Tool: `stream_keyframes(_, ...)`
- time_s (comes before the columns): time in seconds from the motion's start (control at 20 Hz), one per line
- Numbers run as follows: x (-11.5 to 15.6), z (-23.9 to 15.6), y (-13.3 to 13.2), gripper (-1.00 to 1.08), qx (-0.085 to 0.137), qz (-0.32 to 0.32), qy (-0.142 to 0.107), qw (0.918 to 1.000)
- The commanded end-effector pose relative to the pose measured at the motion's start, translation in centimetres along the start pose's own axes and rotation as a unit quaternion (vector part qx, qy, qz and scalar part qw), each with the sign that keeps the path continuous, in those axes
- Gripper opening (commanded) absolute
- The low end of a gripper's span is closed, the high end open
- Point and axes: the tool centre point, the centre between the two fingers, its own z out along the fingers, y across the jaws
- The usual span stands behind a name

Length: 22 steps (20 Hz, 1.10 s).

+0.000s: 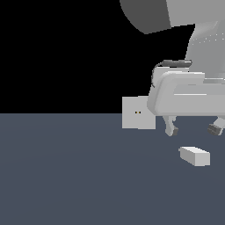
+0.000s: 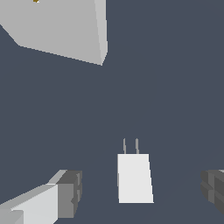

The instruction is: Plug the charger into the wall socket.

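The wall socket [image 1: 138, 113] stands upright on the counter [image 1: 66, 176]; to the exterior view's right, the hand [image 1: 193, 130] hovers released above the charger [image 1: 194, 156], which lies flat, untouched, prongs toward the socket

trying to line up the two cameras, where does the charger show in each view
Exterior view: the charger lies on the dark floor low at the exterior view's right, below the open claw, which is not touching it.
Wrist view: the charger lies between the two fingers, its two thin prongs towards the wall socket.
Shared landmark: the wall socket, an upright square plate.
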Motion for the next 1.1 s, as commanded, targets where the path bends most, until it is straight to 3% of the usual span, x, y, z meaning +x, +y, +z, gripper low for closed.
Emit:
stream_keyframes(0.0,0.0,0.1,0.1,1.0,0.001,-0.001,0.002,1.0)
stream_keyframes(0.55,-0.2,0.5,0.2,1.0,0.001,-0.001,0.002,1.0)
stream_keyframes(1.05,-1.6,4.0,0.1,1.0,0.0,-0.001,0.002,1.0)
